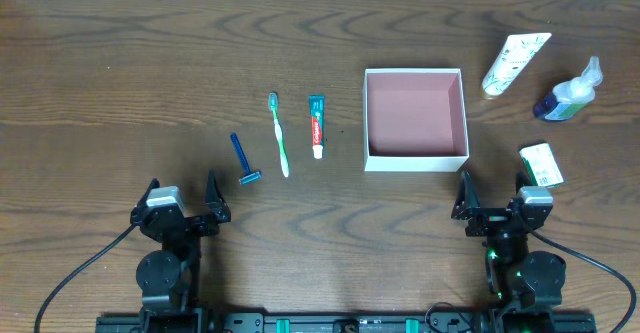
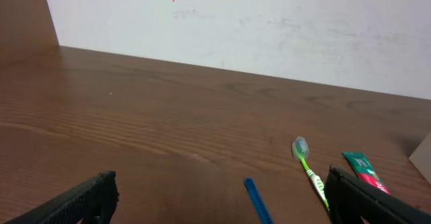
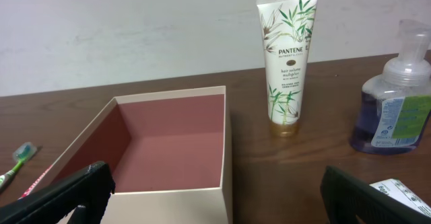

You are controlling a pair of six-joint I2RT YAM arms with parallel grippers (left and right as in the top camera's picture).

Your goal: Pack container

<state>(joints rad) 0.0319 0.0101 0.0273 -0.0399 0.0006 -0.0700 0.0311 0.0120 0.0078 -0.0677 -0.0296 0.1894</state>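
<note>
The container (image 1: 416, 160), a square white box with a dusty pink inside, sits open and empty right of centre; it also shows in the right wrist view (image 3: 168, 200). Left of it lie a small toothpaste tube (image 1: 317, 125), a green toothbrush (image 1: 279, 133) and a blue razor (image 1: 242, 159). The left wrist view shows the toothbrush (image 2: 304, 165), the razor handle (image 2: 257, 200) and the toothpaste (image 2: 360, 169). My left gripper (image 1: 182, 198) is open and empty near the front edge. My right gripper (image 1: 492, 195) is open and empty just in front of the container.
A white Pantene tube (image 1: 514, 63) and a blue foam pump bottle (image 1: 568, 95) are at the back right. A small green and white box (image 1: 541, 164) lies right of the container, by my right gripper. A white wall stands behind the table.
</note>
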